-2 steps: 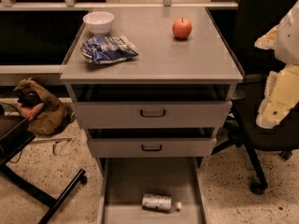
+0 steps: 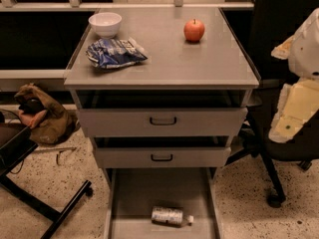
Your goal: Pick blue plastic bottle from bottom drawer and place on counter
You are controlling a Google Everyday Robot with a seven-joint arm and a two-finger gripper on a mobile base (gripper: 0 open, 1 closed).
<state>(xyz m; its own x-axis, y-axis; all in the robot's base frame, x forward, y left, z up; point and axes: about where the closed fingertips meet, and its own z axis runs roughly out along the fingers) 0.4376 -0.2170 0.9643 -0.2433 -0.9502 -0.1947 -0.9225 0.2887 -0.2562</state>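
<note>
The blue plastic bottle lies on its side on the floor of the open bottom drawer, white cap pointing right. The counter is the grey top of the drawer cabinet. My gripper, cream and white, hangs at the right edge of the view. It is beside the cabinet's right side at the height of the top drawer front, well above and to the right of the bottle. It holds nothing that I can see.
On the counter are a white bowl, a blue-and-white snack bag and a red apple. A black office chair stands right of the cabinet. A brown bag and a black stand are at the left.
My gripper has dropped slightly at the right edge. The bottle, the drawer and the things on the counter have not moved.
</note>
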